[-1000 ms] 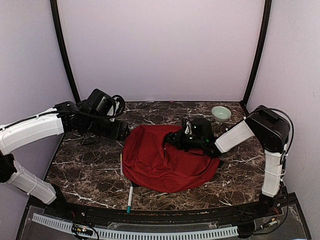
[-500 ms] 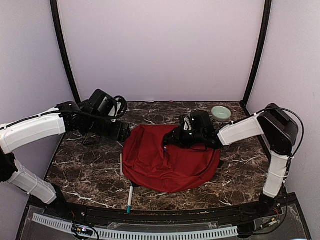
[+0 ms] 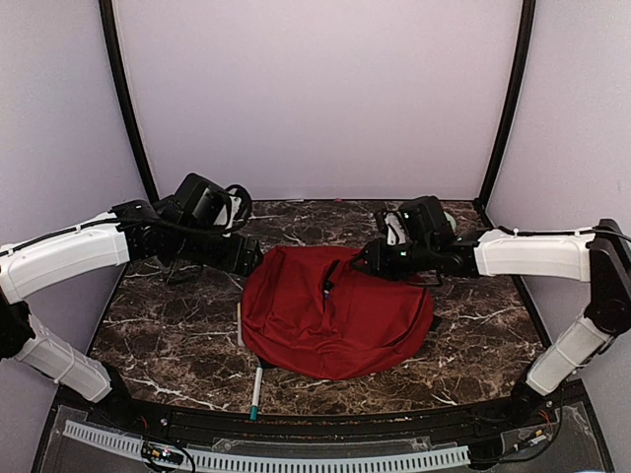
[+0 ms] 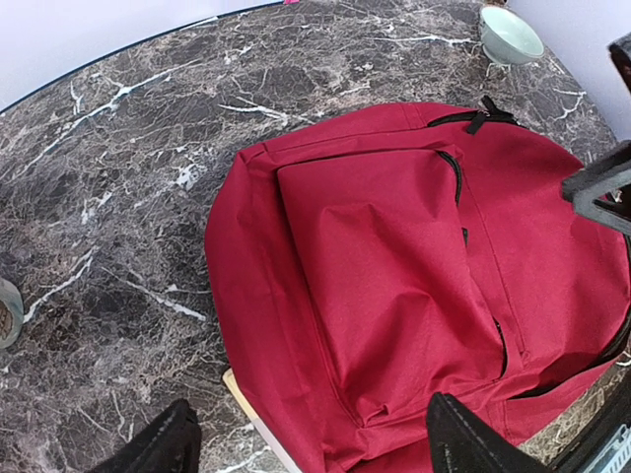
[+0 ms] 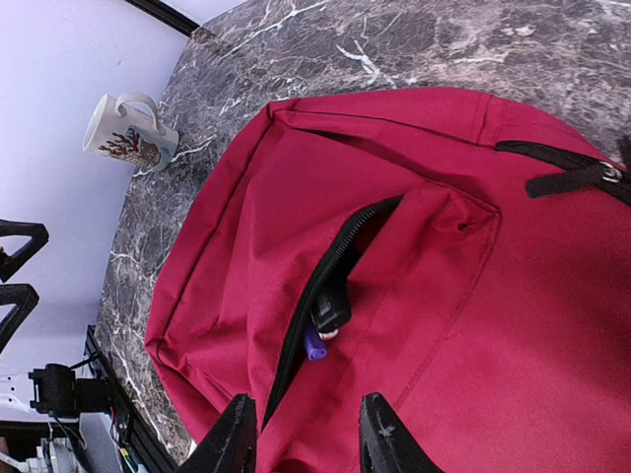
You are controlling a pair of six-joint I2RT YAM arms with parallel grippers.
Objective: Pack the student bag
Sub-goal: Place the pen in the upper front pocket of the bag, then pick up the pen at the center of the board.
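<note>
Lying flat on the table point(image 3: 177, 335): backpack point(image 3: 335, 315), front pocket point(image 5: 330, 261) unzipped for loading, pen point(image 5: 317, 330) tucked inside. Poised above the backpack's far edge, right claw point(image 5: 306, 422) released, empty; off the backpack's left side, left claw point(image 4: 311, 419) spread, empty.

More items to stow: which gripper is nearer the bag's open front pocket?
Right. The right gripper hovers above the open pocket of the student bag; the left gripper sits at the bag's left edge.

Student bag point(image 4: 394, 266) lies on marble table point(image 4: 118, 197) (pale bowl point(image 4: 510, 33) well apart).
</note>
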